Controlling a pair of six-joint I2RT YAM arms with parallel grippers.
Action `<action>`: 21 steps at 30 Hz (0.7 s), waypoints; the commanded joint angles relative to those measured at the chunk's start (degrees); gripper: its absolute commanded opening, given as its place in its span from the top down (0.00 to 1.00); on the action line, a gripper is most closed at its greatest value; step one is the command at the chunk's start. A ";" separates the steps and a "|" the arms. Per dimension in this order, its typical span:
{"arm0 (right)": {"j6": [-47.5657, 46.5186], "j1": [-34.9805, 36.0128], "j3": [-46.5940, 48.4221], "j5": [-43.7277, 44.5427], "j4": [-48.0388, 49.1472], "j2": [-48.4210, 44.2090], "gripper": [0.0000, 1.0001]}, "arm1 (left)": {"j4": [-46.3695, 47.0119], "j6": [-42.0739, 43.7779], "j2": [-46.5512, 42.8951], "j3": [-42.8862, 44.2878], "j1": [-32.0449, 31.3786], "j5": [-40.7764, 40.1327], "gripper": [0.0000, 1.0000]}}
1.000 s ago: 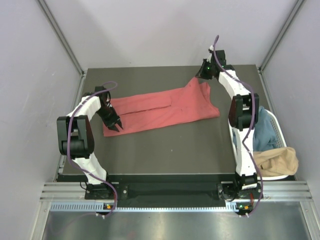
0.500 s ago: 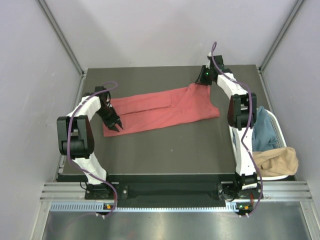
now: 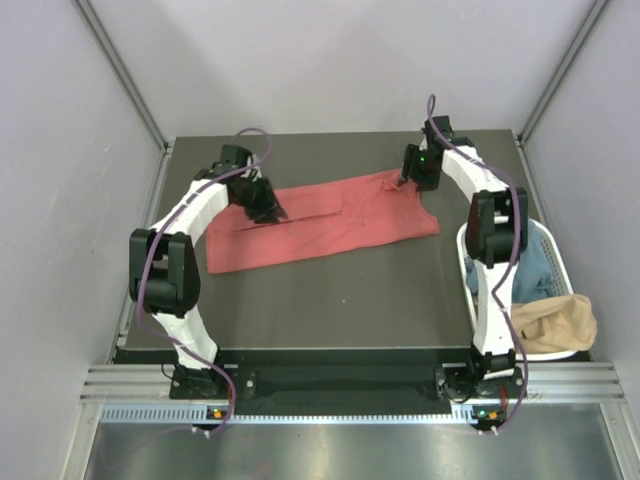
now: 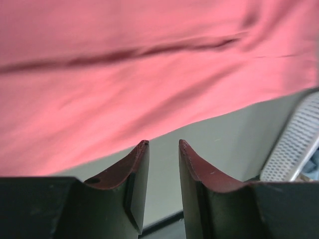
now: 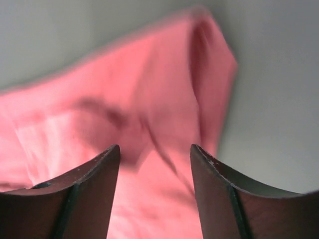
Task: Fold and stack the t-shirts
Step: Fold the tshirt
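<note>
The table [image 3: 340, 300] carries one coral-red t-shirt [image 3: 330, 228]. It lies as a long band, seemingly folded lengthwise, running from the near left to the far right, with its right end wider and rumpled. Beside the table's right edge, the white basket [image 3: 553, 247] holds a blue t-shirt [image 3: 530, 268] and a tan t-shirt [image 3: 555, 325], and the tan one spills over the near rim.

The left tool [image 3: 268, 208] hovers over the middle of the band's left part, its fingers a little apart with nothing between them. The right tool [image 3: 408, 178] hangs over the far right corner, its fingers wide apart and also empty.

The main risk, as I judge it, is an uneven pinch. With so narrow a gap, the left tool could catch only the top layer, and the lengthwise fold would peel open when lifted. At the right end the cloth is bunched, and the wrist view is blurred, so I cannot tell how many layers lie there. A grip on a loose ridge could drag the whole band askew. If the two tools then move out of step, the next fold may land crooked.
</note>
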 commanded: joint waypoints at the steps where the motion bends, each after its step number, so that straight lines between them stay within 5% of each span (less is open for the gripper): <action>1: -2.27 -0.36 -7.26 4.48 -3.66 -14.40 0.40 | 14.61 -3.16 3.70 4.84 -4.57 5.31 0.64; 14: -2.54 -0.36 -31.34 -2.10 -8.23 -39.44 0.34 | 30.43 -10.71 28.57 24.96 -11.86 4.87 0.66; 21: -4.38 -0.45 -39.52 -1.84 -8.24 -46.84 0.33 | 33.52 -10.54 33.33 29.01 -14.59 2.32 0.66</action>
